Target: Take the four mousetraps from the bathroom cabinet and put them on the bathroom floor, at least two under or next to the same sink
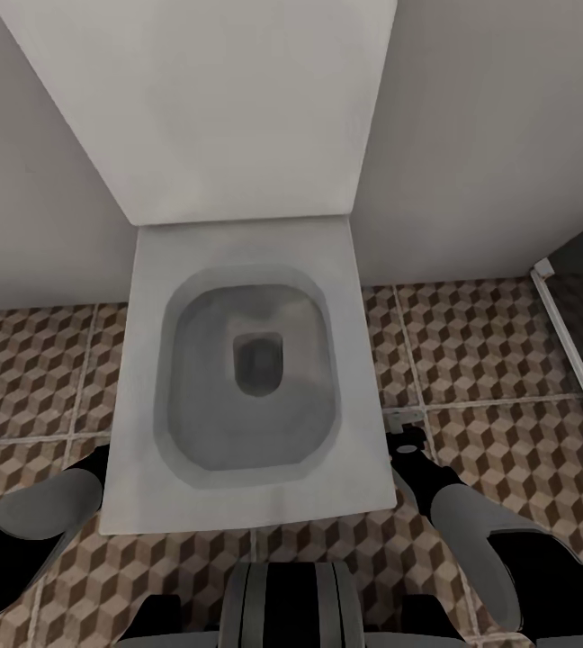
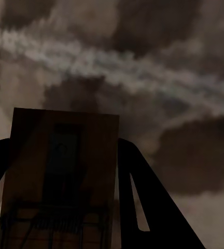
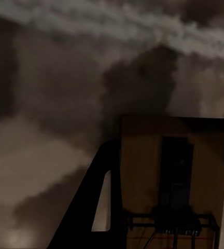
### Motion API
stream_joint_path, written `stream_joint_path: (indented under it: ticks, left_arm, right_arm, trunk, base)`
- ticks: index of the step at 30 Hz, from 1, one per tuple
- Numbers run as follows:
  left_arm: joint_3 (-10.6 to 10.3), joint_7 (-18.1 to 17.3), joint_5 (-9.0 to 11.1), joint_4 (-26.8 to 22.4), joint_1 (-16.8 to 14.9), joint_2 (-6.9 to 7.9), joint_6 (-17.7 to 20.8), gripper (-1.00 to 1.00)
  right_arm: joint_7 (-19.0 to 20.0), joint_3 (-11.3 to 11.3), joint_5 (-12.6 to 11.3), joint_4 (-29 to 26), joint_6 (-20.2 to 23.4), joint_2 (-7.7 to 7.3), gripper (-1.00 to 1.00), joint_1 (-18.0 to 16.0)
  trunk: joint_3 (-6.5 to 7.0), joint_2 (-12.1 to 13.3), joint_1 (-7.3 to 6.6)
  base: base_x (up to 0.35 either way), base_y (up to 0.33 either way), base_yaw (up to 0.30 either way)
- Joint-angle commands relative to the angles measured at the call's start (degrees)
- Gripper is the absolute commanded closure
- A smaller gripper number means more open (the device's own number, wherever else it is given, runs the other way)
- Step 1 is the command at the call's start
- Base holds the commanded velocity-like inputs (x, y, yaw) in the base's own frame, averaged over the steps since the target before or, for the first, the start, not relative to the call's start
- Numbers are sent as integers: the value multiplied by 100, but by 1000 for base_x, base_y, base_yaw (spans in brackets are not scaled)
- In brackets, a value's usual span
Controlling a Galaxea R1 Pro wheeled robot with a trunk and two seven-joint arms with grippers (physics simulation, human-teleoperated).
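A flat dark-brown mousetrap [image 2: 60, 176] with grey wire parts sits between the dark fingers [image 2: 143, 202] of my left gripper [image 2: 65, 150], which is shut on it close above the blurred bathroom floor [image 2: 158, 78]. My right gripper [image 3: 169, 155] is likewise shut on a second mousetrap [image 3: 174, 176]. In the head view the right gripper [image 1: 408, 443] hangs low over the cube-patterned bathroom floor [image 1: 489, 360], just right of the toilet. The left arm [image 1: 49, 513] reaches down at the toilet's left front corner. The cabinet and the bathroom sink are out of view.
A white squarish toilet [image 1: 147, 378] with its lid [image 1: 210, 99] raised stands straight ahead against the white wall [image 1: 489, 135], between my two arms. A white-framed panel edge [image 1: 570, 342] runs along the floor at the right.
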Motion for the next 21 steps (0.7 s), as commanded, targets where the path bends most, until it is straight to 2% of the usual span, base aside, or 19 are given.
stream_joint_path:
  ticks: [1,21]
  left_arm:
    - [-47,3,24,0,-4,1,32,100]
    - [-50,-1,24,0,-4,5,0,100]
  right_arm:
    - [16,-33,-6,12,16,-11,-100,-1]
    - [16,-33,-6,12,25,-11,-100,-1]
  trunk:
    - [-4,0,8]
    - [-4,0,8]
  base:
    - [0,0,0]
    - [0,0,0]
